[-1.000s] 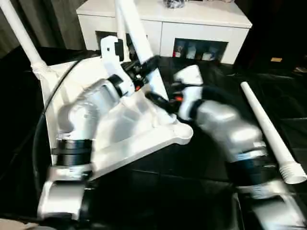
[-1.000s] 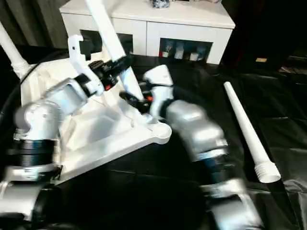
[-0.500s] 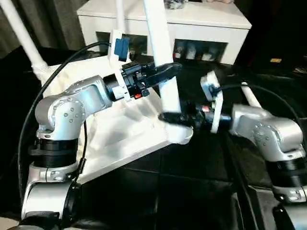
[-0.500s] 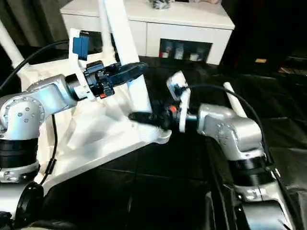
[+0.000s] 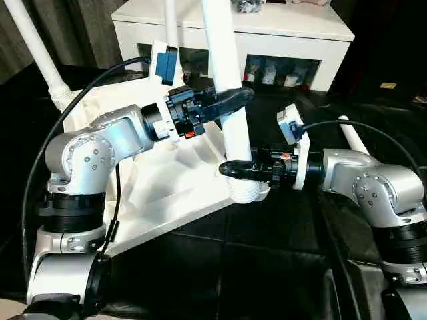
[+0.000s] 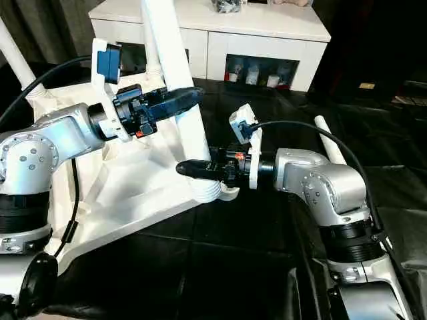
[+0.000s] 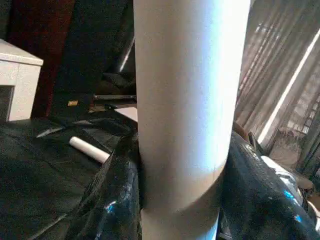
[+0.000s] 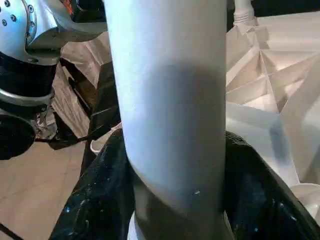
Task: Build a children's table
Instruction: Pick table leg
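Note:
The white tabletop [image 5: 167,187] lies upside down, ribbed underside up, on the black floor cover. Two legs stand in its far sockets, one at the left [image 5: 37,53] and one at the back [image 5: 171,27]. A third leg [image 5: 223,60] is held nearly upright over the near corner socket [image 5: 245,190]. My left gripper [image 5: 235,99] is shut on this leg partway up, its fingers [image 7: 107,200] pressed against both sides. My right gripper [image 5: 231,169] clasps the same leg just above its lower end, fingers [image 8: 100,200] against it. A fourth leg [image 6: 330,143] lies loose behind my right arm.
A white cabinet [image 5: 300,30] with glass doors stands close behind the tabletop. A black cable [image 5: 40,167] loops beside my left arm. Black sheeting [image 5: 240,267] covers the floor in front of the tabletop and to the right.
The held leg has swung from a tilt to nearly upright over the corner socket. My right gripper has closed around its base.

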Available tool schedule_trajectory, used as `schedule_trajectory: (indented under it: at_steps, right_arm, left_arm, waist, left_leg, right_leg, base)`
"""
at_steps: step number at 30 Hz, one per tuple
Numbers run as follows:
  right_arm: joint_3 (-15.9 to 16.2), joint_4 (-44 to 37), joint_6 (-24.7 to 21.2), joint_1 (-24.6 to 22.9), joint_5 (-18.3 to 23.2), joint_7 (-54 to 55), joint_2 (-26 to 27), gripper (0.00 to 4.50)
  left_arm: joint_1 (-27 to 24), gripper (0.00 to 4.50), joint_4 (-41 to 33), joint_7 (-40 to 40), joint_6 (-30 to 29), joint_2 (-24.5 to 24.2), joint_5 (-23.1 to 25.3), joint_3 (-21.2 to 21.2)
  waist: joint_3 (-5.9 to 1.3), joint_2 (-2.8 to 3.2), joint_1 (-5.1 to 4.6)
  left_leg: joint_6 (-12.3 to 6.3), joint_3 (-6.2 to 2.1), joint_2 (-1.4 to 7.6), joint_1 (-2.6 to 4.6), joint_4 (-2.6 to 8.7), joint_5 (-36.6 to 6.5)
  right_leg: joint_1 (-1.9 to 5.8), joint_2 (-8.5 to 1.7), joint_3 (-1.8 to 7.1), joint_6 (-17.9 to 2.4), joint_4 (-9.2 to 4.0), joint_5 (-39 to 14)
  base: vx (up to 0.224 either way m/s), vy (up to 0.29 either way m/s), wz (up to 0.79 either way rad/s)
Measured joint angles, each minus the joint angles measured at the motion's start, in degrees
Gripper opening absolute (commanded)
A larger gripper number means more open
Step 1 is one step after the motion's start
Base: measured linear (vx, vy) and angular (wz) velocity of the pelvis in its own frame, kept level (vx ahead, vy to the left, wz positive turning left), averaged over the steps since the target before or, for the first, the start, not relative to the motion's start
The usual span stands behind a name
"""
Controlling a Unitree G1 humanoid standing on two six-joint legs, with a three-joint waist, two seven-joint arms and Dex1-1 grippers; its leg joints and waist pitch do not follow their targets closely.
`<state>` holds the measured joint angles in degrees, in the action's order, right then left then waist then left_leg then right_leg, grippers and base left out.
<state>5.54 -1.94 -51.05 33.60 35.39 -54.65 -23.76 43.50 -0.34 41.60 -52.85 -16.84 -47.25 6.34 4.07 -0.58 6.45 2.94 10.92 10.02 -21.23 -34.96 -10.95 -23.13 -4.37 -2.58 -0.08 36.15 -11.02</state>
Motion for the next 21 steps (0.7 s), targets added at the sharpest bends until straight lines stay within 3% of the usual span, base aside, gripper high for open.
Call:
schedule_trajectory:
  at_steps: [3,5,7,9,12,17,21]
  right_arm:
    - [0.3,-0.2,0.5,-0.3,-0.3,1.0,0.5,1.99]
    - [0.6,-0.1,2.4,-0.3,-2.0,3.2,2.2,1.97]
    - [1.3,0.5,4.5,-0.3,-4.6,6.9,3.9,1.94]
    - [3.1,1.8,8.9,-0.2,-9.8,11.9,5.7,1.93]
    - [4.4,2.8,11.7,-0.2,-13.5,16.3,7.6,1.92]
    - [6.3,3.9,14.1,-0.2,-17.8,23.1,11.8,1.92]
    - [6.3,5.5,15.7,0.3,-20.4,26.9,13.3,1.91]
  left_arm:
    - [-0.4,1.82,0.0,-0.7,0.4,0.1,0.2,0.0]
    - [-0.4,2.52,0.1,-2.9,0.9,0.7,1.0,0.6]
    - [-0.2,2.52,0.6,-5.7,1.3,1.6,2.1,0.7]
    - [-0.3,2.58,1.2,-8.4,2.8,2.4,4.3,0.7]
    - [-0.8,2.93,1.2,-12.6,5.7,4.8,7.3,0.5]
    - [-2.8,2.92,1.3,-20.0,11.0,10.2,11.8,-0.5]
    - [-2.8,2.92,2.9,-24.4,12.6,11.4,14.6,-1.1]
  waist:
    - [0.0,0.0,0.01]
    - [-0.01,-0.03,-0.01]
    - [-0.02,-0.04,-0.03]
    - [-0.02,-0.04,-0.07]
    - [-0.02,-0.04,-0.02]
    - [-0.02,0.02,-0.21]
    - [-0.02,0.02,-0.37]
  left_leg:
    - [0.0,0.0,0.0,-0.01,0.0,0.0]
    - [0.02,0.0,0.0,0.0,0.0,0.0]
    - [0.04,0.0,0.0,0.03,0.0,0.0]
    - [0.1,-0.01,0.0,0.01,0.0,0.1]
    - [0.1,-0.03,0.0,-0.04,0.01,0.1]
    - [0.1,-0.04,-0.01,-0.1,0.01,0.0]
    - [0.1,-0.07,-0.01,-0.08,0.01,0.0]
  right_leg:
    - [0.0,0.0,0.0,0.0,0.0,0.0]
    - [0.0,0.0,0.0,0.0,0.0,0.0]
    - [0.01,0.0,0.01,0.0,0.01,0.0]
    - [0.0,0.0,0.0,0.0,0.01,0.0]
    - [-0.01,0.0,-0.01,0.0,-0.02,0.0]
    - [-0.03,0.0,-0.02,0.0,-0.08,0.0]
    - [-0.03,0.0,-0.03,0.1,-0.06,0.0]
  base:
    - [0.0,0.0,0.0]
    - [0.0,0.0,0.0]
    - [0.0,0.0,0.0]
    - [0.0,0.0,0.0]
    - [0.0,0.0,0.0]
    - [0.0,0.0,0.0]
    - [0.0,0.0,0.0]
